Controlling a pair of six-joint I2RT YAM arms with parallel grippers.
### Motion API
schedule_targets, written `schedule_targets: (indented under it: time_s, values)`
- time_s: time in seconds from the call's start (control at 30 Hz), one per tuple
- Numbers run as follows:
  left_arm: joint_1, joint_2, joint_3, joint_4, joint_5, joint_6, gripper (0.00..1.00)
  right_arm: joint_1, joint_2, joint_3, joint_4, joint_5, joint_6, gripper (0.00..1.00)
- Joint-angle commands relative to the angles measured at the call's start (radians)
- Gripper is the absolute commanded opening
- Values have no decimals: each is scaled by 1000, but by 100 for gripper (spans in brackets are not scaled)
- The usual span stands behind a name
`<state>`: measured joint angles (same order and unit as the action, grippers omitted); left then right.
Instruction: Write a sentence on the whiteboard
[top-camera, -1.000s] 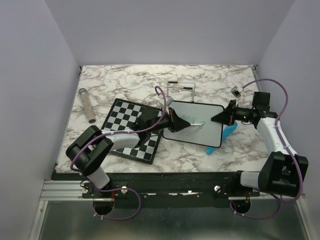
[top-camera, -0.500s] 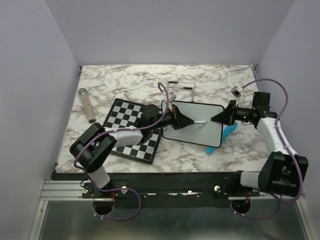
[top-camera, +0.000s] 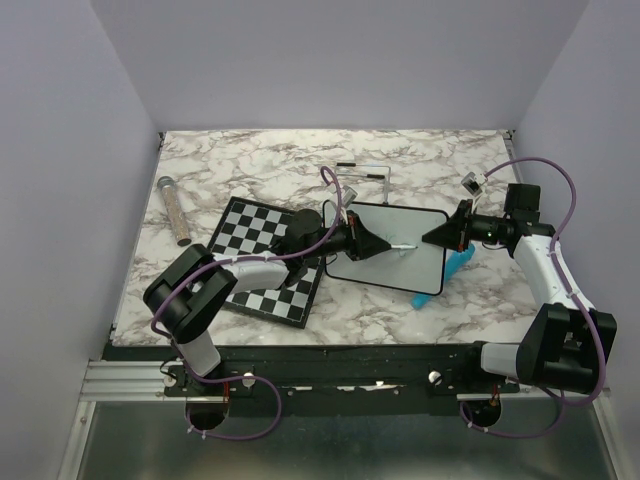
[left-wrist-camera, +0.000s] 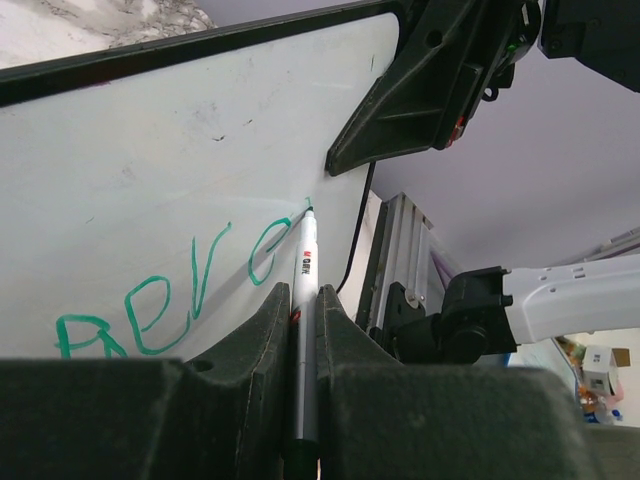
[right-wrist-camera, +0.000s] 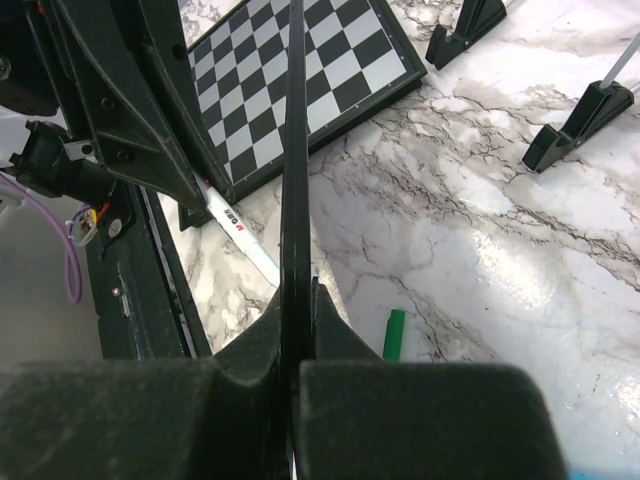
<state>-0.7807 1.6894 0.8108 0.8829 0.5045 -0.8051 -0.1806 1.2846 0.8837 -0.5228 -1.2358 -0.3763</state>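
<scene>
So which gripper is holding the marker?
The left gripper clamps the marker, tip on the whiteboard; the right gripper only pinches the whiteboard's edge.

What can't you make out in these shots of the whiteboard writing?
Sentence: left wrist view, lower part hidden behind the left claw; top view, too small to read.
Whiteboard face: right wrist view, seen edge-on in the right claw.
Marker rear: left wrist view, buried between the claw's pads.
</scene>
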Motion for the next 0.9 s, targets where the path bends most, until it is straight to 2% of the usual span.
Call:
schedule_targets:
  time_s: [0.0,0.47,0.87]
  values:
    - [0,-2,11,-4,-15,18,0,4,-14,17,-20,30,-44,1]
    - [34,-49,-44,-13,-64,27,0,3,-14,18,-22,30,-46,1]
    - [38,-45,-55,-93,8,53,0,3,-16,20,-23,29,-44,1]
